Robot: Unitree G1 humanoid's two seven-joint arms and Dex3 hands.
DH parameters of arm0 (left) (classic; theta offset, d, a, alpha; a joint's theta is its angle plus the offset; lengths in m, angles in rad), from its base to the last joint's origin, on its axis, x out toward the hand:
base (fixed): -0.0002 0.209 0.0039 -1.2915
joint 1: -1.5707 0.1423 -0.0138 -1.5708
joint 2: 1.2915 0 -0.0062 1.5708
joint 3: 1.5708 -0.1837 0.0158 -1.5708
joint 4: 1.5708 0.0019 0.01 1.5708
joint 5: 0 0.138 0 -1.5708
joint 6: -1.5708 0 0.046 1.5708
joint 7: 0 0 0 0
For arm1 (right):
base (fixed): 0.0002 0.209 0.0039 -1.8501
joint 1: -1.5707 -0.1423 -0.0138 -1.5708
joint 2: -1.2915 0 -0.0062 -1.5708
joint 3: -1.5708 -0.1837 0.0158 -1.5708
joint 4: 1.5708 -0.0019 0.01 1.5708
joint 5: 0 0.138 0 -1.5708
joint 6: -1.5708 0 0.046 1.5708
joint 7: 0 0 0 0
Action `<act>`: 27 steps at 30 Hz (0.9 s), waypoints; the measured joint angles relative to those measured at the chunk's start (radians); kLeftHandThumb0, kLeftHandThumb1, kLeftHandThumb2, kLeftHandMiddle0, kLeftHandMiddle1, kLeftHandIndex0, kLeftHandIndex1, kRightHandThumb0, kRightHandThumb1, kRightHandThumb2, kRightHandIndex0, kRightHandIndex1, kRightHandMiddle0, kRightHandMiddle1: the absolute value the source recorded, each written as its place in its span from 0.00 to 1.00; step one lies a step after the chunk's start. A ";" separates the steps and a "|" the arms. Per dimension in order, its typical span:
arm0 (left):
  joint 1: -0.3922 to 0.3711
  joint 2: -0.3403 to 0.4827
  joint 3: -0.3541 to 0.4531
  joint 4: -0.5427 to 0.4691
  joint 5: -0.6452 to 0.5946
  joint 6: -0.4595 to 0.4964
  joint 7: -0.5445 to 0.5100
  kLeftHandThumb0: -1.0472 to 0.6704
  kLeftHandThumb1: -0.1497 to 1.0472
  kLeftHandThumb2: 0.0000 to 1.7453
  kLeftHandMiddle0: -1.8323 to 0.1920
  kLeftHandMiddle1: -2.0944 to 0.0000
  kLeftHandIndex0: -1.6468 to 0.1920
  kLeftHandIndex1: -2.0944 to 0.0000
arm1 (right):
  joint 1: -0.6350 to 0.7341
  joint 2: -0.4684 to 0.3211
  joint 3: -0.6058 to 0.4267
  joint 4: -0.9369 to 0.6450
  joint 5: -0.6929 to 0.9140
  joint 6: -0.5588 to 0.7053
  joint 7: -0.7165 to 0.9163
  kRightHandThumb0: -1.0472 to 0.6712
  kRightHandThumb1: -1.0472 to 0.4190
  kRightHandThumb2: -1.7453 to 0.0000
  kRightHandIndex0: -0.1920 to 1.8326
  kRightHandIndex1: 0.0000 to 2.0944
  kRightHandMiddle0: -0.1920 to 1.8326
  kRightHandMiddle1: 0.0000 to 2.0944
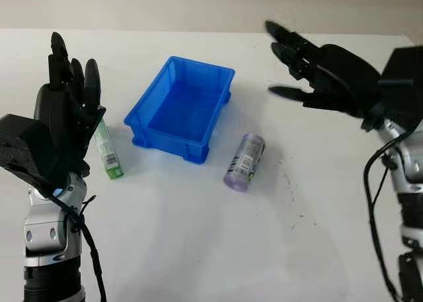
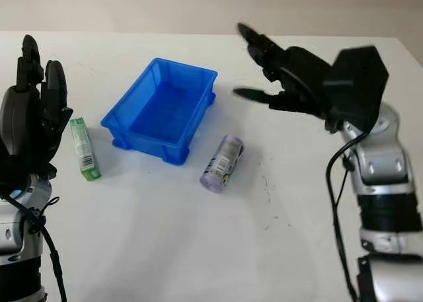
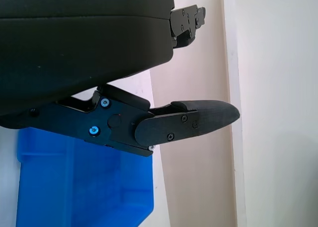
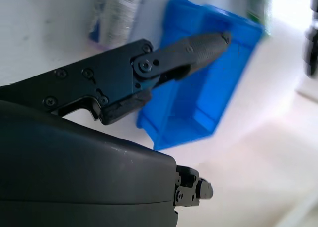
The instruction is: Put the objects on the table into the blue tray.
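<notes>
Lying on its side just right of the blue tray [image 1: 180, 108]: a purple bottle [image 1: 244, 161], probably light, rigid, prone to rolling; best gripped across the middle. Lying left of the tray: a slim green box [image 1: 106, 150], likely light, stiff. Hovering above the white bench [image 1: 198, 249]: left hand [image 1: 69, 100] and right hand [image 1: 310, 67], both open, holding nothing.

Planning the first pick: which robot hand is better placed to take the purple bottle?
Probably the right robot hand: it is open, raised on the purple bottle's side of the blue tray. The left robot hand is beside the green box.
</notes>
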 measured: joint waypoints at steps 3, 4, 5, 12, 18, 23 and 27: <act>0.001 0.000 0.000 0.000 0.000 0.000 -0.001 0.18 1.00 0.29 0.97 0.97 1.00 0.98 | -0.023 -0.031 0.049 0.014 -0.089 -0.118 0.011 0.20 0.17 0.98 0.15 0.07 0.16 0.06; 0.002 0.000 0.000 0.000 0.000 0.000 -0.002 0.18 1.00 0.30 0.97 0.97 1.00 0.98 | -0.030 -0.040 0.062 0.015 -0.119 -0.152 0.012 0.20 0.18 0.98 0.17 0.08 0.18 0.07; 0.002 0.000 0.000 0.000 0.000 0.000 -0.002 0.18 1.00 0.30 0.97 0.97 1.00 0.98 | -0.039 -0.051 0.076 0.014 -0.147 -0.181 0.018 0.22 0.19 0.98 0.18 0.08 0.19 0.07; 0.002 0.000 0.000 0.000 0.000 0.005 -0.001 0.18 1.00 0.30 0.97 0.97 1.00 0.98 | -0.070 -0.094 0.141 0.010 -0.268 -0.351 0.056 0.26 0.21 0.97 0.27 0.10 0.27 0.08; 0.001 0.000 -0.001 0.000 0.000 0.005 -0.004 0.18 1.00 0.30 0.97 0.98 1.00 0.98 | -0.086 -0.119 0.173 0.015 -0.332 -0.465 0.088 0.25 0.21 0.97 0.27 0.09 0.30 0.07; 0.001 0.003 -0.001 0.001 0.002 0.005 -0.009 0.18 1.00 0.31 0.97 0.97 1.00 0.98 | -0.090 -0.128 0.183 0.044 -0.352 -0.544 0.095 0.24 0.21 0.97 0.29 0.08 0.32 0.06; 0.001 0.003 -0.001 0.001 0.005 0.005 -0.009 0.19 1.00 0.31 0.97 0.97 1.00 0.98 | -0.096 -0.138 0.183 0.054 -0.351 -0.556 0.119 0.26 0.20 0.97 0.29 0.08 0.31 0.05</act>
